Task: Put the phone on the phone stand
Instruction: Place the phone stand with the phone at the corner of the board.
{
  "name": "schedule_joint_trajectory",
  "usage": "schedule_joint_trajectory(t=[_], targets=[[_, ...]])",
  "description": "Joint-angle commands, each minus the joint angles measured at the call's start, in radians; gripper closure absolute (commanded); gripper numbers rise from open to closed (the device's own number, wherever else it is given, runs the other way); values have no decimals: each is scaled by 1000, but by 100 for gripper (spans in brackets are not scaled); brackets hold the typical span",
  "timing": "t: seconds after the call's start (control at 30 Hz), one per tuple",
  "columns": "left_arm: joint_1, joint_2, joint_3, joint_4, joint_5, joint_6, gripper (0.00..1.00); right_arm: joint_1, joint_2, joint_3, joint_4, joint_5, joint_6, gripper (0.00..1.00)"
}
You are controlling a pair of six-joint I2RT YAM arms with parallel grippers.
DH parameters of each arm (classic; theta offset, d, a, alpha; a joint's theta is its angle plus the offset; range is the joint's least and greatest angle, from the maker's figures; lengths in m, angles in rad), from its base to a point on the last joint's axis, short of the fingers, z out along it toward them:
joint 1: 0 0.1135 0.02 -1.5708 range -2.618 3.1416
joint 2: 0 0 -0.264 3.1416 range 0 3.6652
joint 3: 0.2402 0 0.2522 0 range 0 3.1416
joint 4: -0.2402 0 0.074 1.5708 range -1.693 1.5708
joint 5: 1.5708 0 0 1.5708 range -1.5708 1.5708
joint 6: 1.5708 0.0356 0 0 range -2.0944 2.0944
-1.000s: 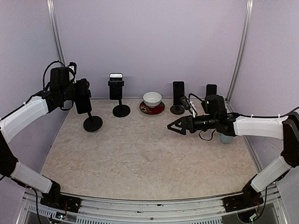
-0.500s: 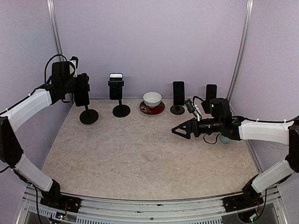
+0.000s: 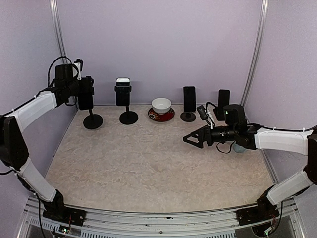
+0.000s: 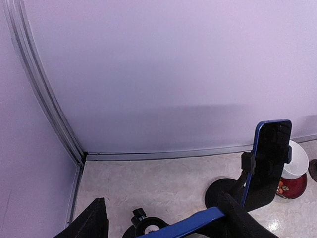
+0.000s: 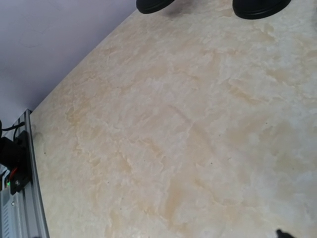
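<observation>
Moving of the phone (image 3: 85,97) stand, with the phone already on it, at the far left corner of the counter (image 3: 148,173). The left fingers (image 4: 241,218) are pinching the phone by its sides and holding it atop the stand's post, roughly where the cradle would be. In the left wrist view the blue-rimmed handset is lying across the bottom of the frame, with a black part of the stand showing just beneath it. The phone is already bearing on the cradle. The right fingers (image 3: 190,139) are hovering above the counter near its right edge, well apart from the work and carrying nothing. They are spread wide. Judged from this, the step in hand is shifting the stand with its phone toward the far edge. To do it well, the stand should be moving steadily, with the phone's back lying against the cradle and its lower edge staying in the lip. The stand is resting on a small round base, so a sideways push is likely to be tipping or sliding it. The left fingers should be spreading only once the stand is sitting steadily on the counter, then backing straight off. That path should be staying away from the neighbouring stand (image 3: 124,99), which is carrying its own phone just along the far edge, with a white bowl (image 3: 161,104) beyond it.
</observation>
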Motion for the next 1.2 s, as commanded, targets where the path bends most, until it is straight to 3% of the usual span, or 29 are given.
schedule_joint_trajectory(t=[0.0, 1.17], targets=[[24, 16, 108, 183, 41, 39, 48, -10, -7, -10, -1, 5, -10, 0], [168, 264, 246, 293, 284, 66, 50, -14, 37, 23, -44, 20, -20, 0]])
